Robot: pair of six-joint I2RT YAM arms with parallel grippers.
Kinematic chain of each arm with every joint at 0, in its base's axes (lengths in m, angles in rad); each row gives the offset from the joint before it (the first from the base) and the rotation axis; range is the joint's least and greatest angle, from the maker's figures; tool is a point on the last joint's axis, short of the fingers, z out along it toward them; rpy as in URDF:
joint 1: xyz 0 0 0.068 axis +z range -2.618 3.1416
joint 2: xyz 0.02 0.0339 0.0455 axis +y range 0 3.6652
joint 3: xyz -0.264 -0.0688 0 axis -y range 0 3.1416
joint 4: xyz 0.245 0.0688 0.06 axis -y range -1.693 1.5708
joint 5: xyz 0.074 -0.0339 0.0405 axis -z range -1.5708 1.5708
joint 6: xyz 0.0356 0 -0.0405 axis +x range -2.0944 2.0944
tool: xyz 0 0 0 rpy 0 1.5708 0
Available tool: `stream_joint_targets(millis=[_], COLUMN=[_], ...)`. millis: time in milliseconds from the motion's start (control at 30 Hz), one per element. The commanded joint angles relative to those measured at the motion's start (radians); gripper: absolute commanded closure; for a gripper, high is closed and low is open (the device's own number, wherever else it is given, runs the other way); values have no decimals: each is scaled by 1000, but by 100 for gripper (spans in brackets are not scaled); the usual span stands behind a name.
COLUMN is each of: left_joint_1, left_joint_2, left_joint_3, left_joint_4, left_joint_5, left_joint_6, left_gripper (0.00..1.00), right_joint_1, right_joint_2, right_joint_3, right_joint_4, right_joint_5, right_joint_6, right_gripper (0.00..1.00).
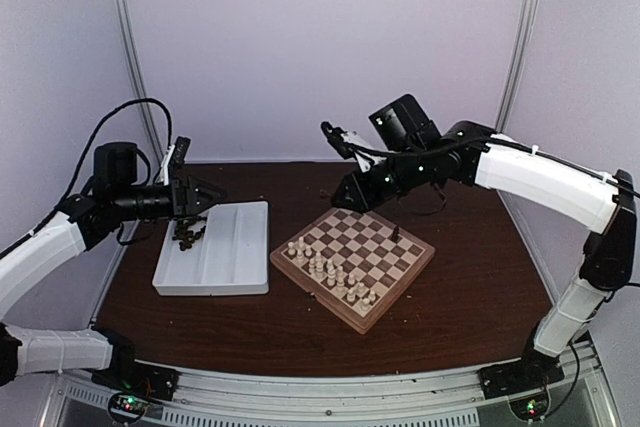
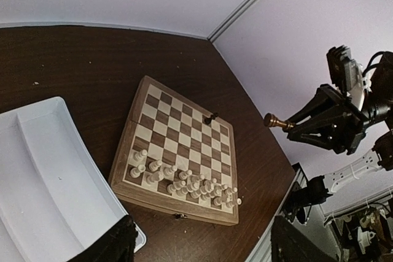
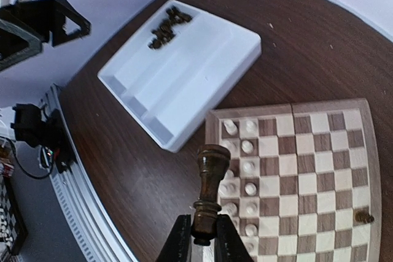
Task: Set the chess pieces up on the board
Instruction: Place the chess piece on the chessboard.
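On the dark brown worktop (image 1: 450, 307) in front of me, a square wooden chessboard (image 1: 375, 237) sits turned cornerwise, just right of a white compartment tray (image 1: 235, 247). Cream-white chess pieces (image 1: 335, 272) stand in two rough rows along the board's near-left side. One dark chess piece (image 1: 396, 232) stands upright alone on a square near the board's far-right edge, well apart from the cream ones.

My right claw (image 3: 198, 231) is raised in the air by the board's far corner. It is clenched on the head of a dark brown chess piece (image 3: 209, 182), whose wide base sticks out past the fingertips. From the wrist view, this piece hangs above the worktop beside the board's cream-piece side.

My left claw (image 1: 186, 215) hangs above the far end of the tray's leftmost compartment. Its fingers are spread wide with nothing between them. Directly beneath it lies a small heap of dark chess pieces (image 1: 186, 235), tumbled together on the tray floor. The fingertips are well clear of the heap.
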Motion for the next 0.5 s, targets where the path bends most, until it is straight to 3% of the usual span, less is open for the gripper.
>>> stream_joint_targets(millis=[0, 167, 300, 467], left_joint_1=[-32, -35, -35, -35], left_joint_2=[43, 35, 36, 54], left_joint_3=[51, 43, 45, 57], left_joint_4=[31, 49, 47, 27], left_joint_5=[-27, -29, -43, -43], left_joint_6=[86, 110, 118, 131], left_gripper=[25, 25, 25, 25], right_joint_1=[-47, -130, -186, -198], right_joint_2=[-42, -33, 3, 106], right_joint_3=[-15, -24, -43, 12], right_joint_4=[-320, -508, -551, -652], right_joint_5=[80, 117, 108, 217], right_joint_6=[-74, -105, -100, -134], right_gripper=[92, 89, 89, 87])
